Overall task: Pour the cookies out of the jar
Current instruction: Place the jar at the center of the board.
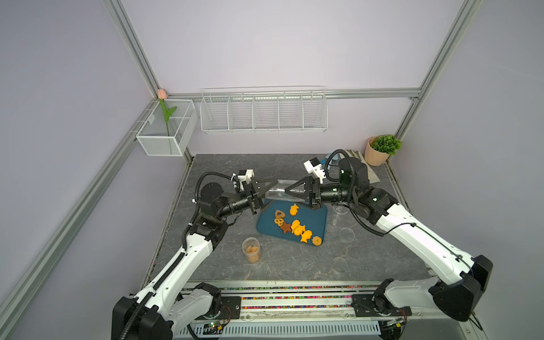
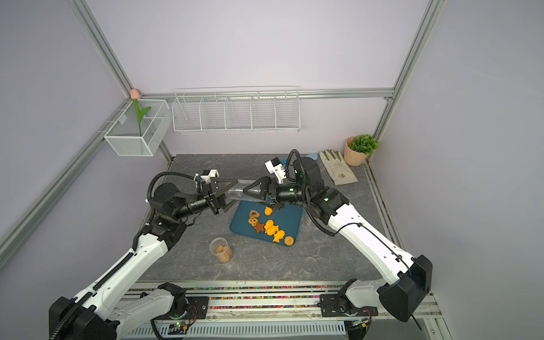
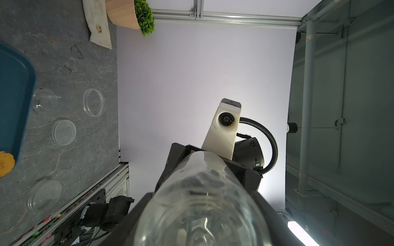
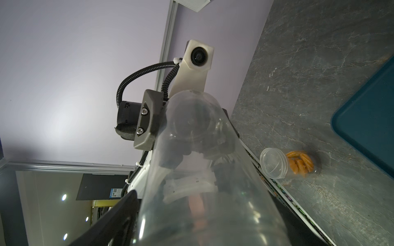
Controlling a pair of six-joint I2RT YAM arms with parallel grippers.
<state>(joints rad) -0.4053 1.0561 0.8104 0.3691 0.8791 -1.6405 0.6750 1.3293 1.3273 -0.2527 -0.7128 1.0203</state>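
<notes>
The cookies [image 1: 295, 226] are lying poured on the tray [image 1: 318, 217], the left claw [image 1: 271, 192] is clenching the seemingly empty jar [image 1: 279, 192] above its far edge, and whether the right claw [image 1: 294, 194] around it is gripping I cannot tell.

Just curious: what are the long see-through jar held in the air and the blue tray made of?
Long see-through jar: probably clear glossy plastic, perhaps glass; things behind show through its wall. Dark teal rectangular tray: likely moulded plastic, matte; even colour, rounded corners, raised rim.
</notes>
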